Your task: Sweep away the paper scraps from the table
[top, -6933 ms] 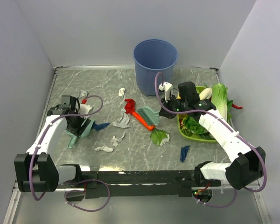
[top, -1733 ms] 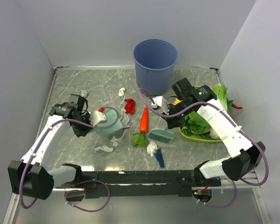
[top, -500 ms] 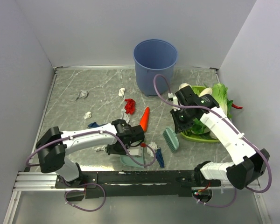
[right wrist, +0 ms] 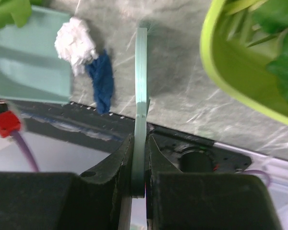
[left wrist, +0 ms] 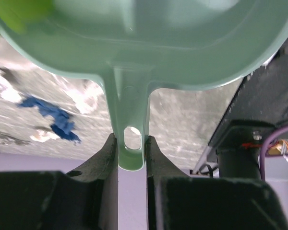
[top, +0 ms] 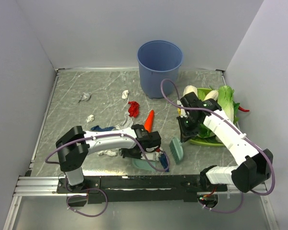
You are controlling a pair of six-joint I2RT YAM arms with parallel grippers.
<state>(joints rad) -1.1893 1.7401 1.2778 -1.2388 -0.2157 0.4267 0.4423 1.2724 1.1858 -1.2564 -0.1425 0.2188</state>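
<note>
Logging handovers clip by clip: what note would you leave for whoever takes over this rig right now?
Left end effector: shut on the dustpan handle; the pan sits at the near table edge.
Right end effector: shut on the brush, just right of the pan.
Scraps: a white scrap and a dark blue scrap lie between pan and brush. The red scrap, a grey scrap and several others are scattered further back and left.
Done: no scrap visible in the pan.
Left: brush that pair in, then gather the rest.
</note>
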